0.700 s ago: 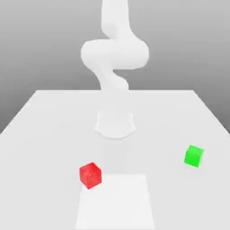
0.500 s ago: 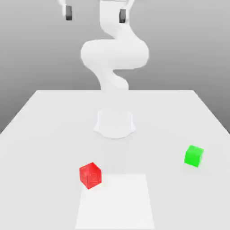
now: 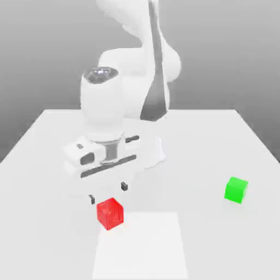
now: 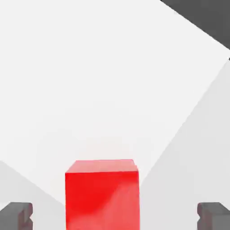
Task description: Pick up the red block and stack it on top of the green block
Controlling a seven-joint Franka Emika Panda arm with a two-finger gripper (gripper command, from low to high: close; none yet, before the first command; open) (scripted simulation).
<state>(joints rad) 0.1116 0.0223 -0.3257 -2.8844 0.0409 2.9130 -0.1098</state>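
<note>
Down from high above the table, the gripper (image 3: 108,193) has dropped until it hovers just over the red block (image 3: 110,213), jaws spread wide with the cube between the fingertips (image 4: 16,214) in the hand view. Nothing is held yet. The red block sits on the table (image 3: 49,164), and the green block (image 3: 235,190) rests well apart toward the exterior view's right. From where I stand, an off-centre descent could land a finger on the cube's top or nudge it aside.
</note>
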